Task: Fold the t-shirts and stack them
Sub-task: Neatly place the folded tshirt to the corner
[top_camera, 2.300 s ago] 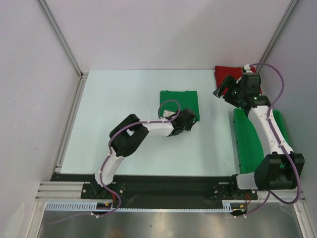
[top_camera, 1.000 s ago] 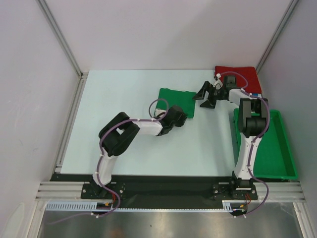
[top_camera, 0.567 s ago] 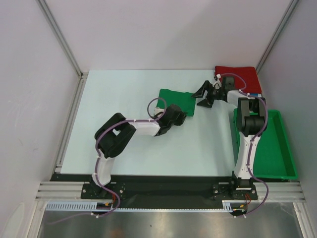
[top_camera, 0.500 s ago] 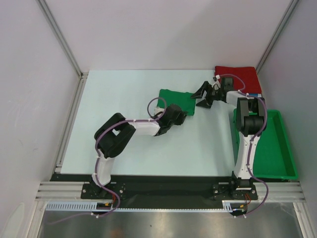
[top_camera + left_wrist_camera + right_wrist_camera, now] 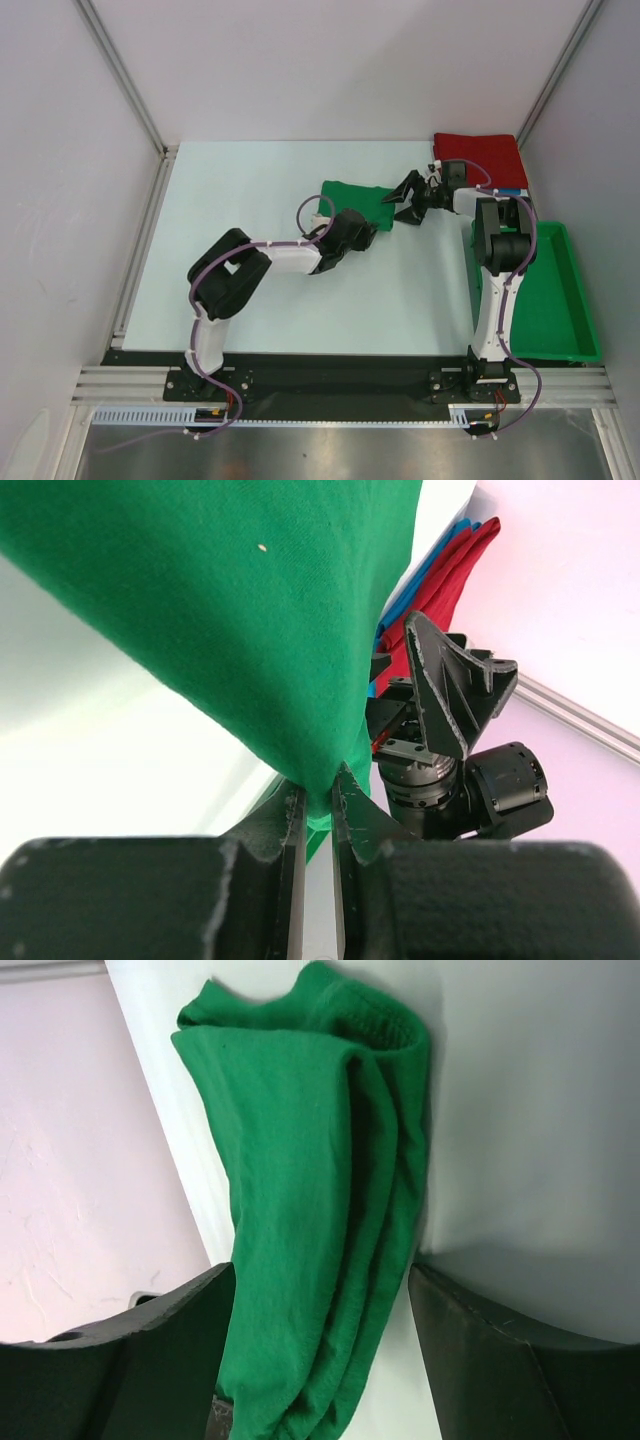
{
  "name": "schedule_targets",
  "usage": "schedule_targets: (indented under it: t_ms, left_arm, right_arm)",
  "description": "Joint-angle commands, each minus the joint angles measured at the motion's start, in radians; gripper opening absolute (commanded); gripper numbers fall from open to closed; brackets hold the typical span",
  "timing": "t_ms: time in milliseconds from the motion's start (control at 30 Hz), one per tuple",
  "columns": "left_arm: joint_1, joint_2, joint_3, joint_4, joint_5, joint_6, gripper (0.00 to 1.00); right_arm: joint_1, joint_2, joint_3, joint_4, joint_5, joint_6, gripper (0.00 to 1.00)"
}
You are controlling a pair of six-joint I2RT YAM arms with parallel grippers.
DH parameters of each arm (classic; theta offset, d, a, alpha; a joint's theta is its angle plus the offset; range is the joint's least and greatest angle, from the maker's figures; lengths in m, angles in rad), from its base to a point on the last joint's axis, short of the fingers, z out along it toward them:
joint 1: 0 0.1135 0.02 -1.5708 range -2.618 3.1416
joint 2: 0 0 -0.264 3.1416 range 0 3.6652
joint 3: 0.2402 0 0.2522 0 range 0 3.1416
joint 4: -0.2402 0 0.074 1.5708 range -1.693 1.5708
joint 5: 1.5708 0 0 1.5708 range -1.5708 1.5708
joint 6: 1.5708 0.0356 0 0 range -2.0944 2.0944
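1. The green t-shirt (image 5: 355,197) lies folded into a thick pad on the pale worktop (image 5: 250,190), right of centre. The red t-shirt (image 5: 490,155) sits in the far right corner on a blue t-shirt (image 5: 432,562), of which only an edge shows.
2. The left hand (image 5: 318,795) is clamped on the green pad's near edge, the cloth pinched thin between its jaws.
3. The right hand (image 5: 320,1272) stands with its jaws spread, astride the pad's right end and not closed on it.
4. The knit is matte, soft and light, with loose layers, rounded folds and a ribbed band at one end. Lifted by one point, it will probably droop and unfold.
5. The safest hold, I judge, is through all layers at a folded edge, with the hands set apart.
6. The rigid green bin (image 5: 550,290) lies beside the right arm.
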Motion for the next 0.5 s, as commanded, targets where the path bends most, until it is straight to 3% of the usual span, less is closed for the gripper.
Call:
schedule_targets:
  t_ms: [0,467]
  left_arm:
    - [0.004,-0.086,-0.016,0.044,0.003,0.016,0.07]
    - [0.008,-0.097,-0.035,0.058,0.016,0.024,0.06]
  right_arm:
    - [0.007,0.003,-0.007,0.019,0.036,0.055,0.76]
    - [0.007,0.083,0.029,0.157,0.077,0.126,0.69]
